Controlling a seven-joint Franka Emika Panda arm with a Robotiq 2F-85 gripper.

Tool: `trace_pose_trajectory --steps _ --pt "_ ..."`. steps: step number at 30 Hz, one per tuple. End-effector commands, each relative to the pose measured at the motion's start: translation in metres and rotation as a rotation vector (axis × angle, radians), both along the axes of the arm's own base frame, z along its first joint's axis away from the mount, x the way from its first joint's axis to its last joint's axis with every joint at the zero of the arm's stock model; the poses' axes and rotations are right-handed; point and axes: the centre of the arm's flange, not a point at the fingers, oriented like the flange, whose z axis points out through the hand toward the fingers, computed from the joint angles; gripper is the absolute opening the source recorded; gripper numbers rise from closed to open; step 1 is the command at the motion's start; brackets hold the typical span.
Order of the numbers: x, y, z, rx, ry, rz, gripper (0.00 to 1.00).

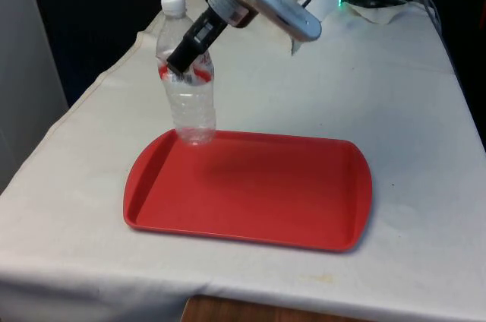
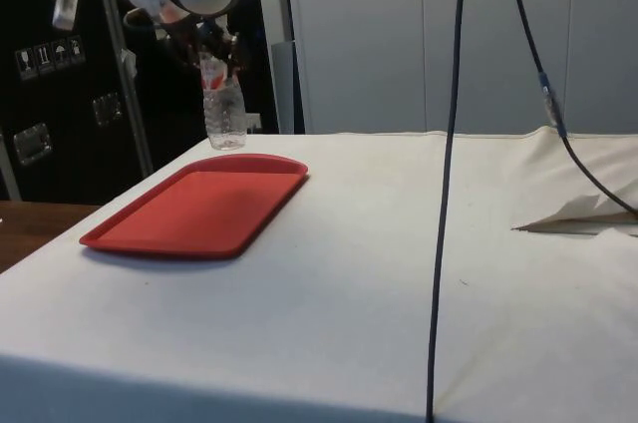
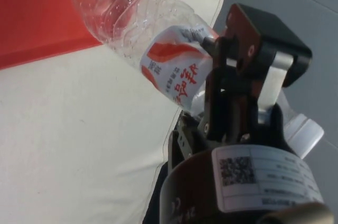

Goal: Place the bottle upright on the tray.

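The end effector [image 1: 181, 61] is clamped on the bottle [image 1: 187, 86], its black fingers [image 1: 194, 39] pinching the clear plastic at the band of the red-and-white label [image 1: 199, 73]. In the wrist view the fingers [image 3: 232, 84] press against that label [image 3: 174, 71] from the side, with the ribbed lower body of the bottle [image 3: 127, 18] reaching away from them towards the tray [image 3: 37, 12].

The bottle stands close to upright, white cap [image 1: 173, 4] on top, leaning very slightly. Its base sits at the tray's far rim, at the corner on the front view's left; whether it rests on the rim, just inside it, or hangs a little above cannot be told. From the side view the bottle [image 2: 223, 109] shows beyond the far end of the tray [image 2: 199, 209], with the end effector [image 2: 214, 54] closed on its upper part.

The tray [image 1: 250, 193] is red, shallow, with rounded corners and a raised lip, and lies flat on the white cloth of the tabletop [image 1: 395, 109], about midway between the front view's left and right. The arm comes down at a slant from the far right of the front view, so the fingers meet the bottle at an angle. A dark cable [image 2: 449, 184] hangs in the foreground of the side view.
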Motion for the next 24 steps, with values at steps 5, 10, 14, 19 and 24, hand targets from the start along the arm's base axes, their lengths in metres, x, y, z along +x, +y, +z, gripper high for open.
trace_pose_trajectory --steps 5,10,14,19,24 --pt "0.004 0.003 -0.012 -0.005 -0.011 -0.009 0.0" --pt "0.008 0.008 -0.024 -0.016 -0.016 -0.017 0.0" --pt "0.01 0.011 -0.031 -0.027 -0.016 -0.021 0.0" --pt "0.013 0.014 -0.037 -0.041 -0.019 -0.024 0.0" --pt "0.016 0.021 -0.045 -0.061 -0.021 -0.024 0.0"
